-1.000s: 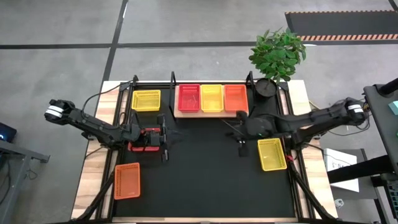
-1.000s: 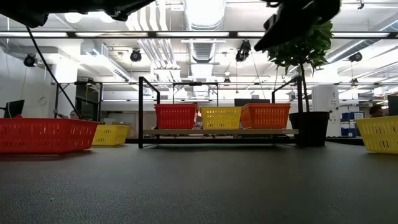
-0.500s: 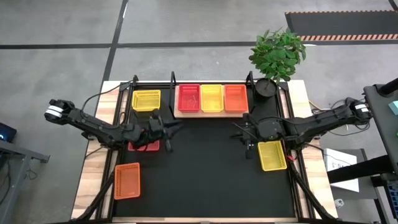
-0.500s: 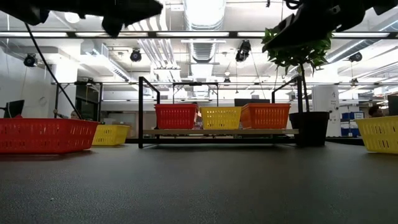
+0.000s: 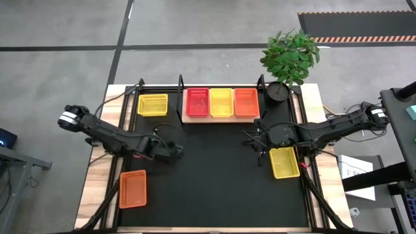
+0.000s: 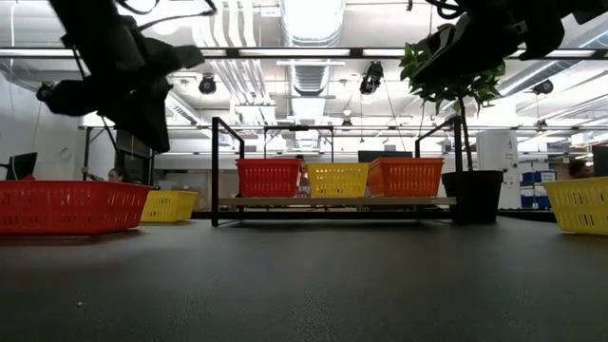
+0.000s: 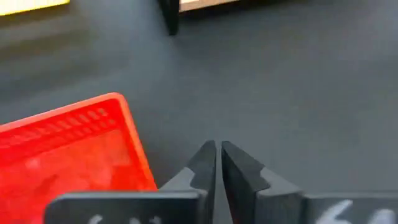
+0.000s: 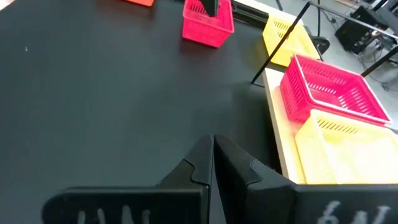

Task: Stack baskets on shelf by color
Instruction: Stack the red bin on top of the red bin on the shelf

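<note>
Three baskets stand side by side on the wooden shelf (image 5: 221, 119) at the table's far edge: pink-red (image 5: 197, 102), yellow (image 5: 221, 102) and orange (image 5: 246, 102). Loose on the black mat are a yellow basket (image 5: 153, 104) at far left, a red basket (image 7: 68, 149) mostly under my left arm, an orange basket (image 5: 132, 188) at near left, and a yellow basket (image 5: 284, 161) at right. My left gripper (image 7: 217, 155) is shut, just right of the red basket, touching nothing. My right gripper (image 8: 212, 149) is shut over bare mat, left of the right-hand yellow basket.
A potted plant (image 5: 289, 58) stands at the shelf's right end, with black posts (image 6: 217, 171) at the shelf's ends. The middle of the mat (image 5: 214, 169) between the two arms is bare. Wooden table borders run along both sides.
My left arm has swung round and come down, and its gripper has moved a little toward the near edge, beside the red basket; it now shows low in the low view. My right gripper has drawn back slightly toward the right edge. The baskets have stayed where they were.
</note>
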Controlling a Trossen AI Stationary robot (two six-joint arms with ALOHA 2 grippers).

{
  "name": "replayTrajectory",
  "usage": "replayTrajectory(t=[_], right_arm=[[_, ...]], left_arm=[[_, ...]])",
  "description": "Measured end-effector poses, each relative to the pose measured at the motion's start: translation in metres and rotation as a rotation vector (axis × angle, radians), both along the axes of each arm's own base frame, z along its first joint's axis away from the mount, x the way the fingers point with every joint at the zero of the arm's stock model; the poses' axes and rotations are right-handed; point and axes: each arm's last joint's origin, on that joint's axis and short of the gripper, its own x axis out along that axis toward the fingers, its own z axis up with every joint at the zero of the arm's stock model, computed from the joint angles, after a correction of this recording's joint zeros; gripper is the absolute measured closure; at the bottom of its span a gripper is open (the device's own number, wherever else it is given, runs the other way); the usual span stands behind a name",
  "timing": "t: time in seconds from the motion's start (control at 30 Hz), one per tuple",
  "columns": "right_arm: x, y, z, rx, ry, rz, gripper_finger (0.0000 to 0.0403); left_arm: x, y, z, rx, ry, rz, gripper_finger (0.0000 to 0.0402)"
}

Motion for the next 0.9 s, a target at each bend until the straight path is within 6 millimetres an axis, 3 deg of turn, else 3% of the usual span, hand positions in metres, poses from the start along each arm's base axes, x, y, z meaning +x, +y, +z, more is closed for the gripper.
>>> replayTrajectory(t=[0.27,0.47,0.7,0.9], right_arm=[[0.000,0.000,-0.001,-0.015,0.008,0.008,0.0394],[0.000,0.000,-0.003,-0.029,0.027,0.015,0.0394],[-0.001,0.000,-0.005,-0.033,0.048,0.015,0.0394],[-0.001,0.000,-0.005,-0.034,0.052,0.015,0.0394]], left_arm=[[0.010,-0.003,0.005,-0.122,0.324,0.116,0.0401],[0.010,-0.003,0.001,-0.144,0.345,0.118,0.0394],[0.008,-0.003,-0.004,-0.134,0.354,0.117,0.0314],[0.014,-0.001,-0.021,-0.123,0.377,0.134,0.0250]])
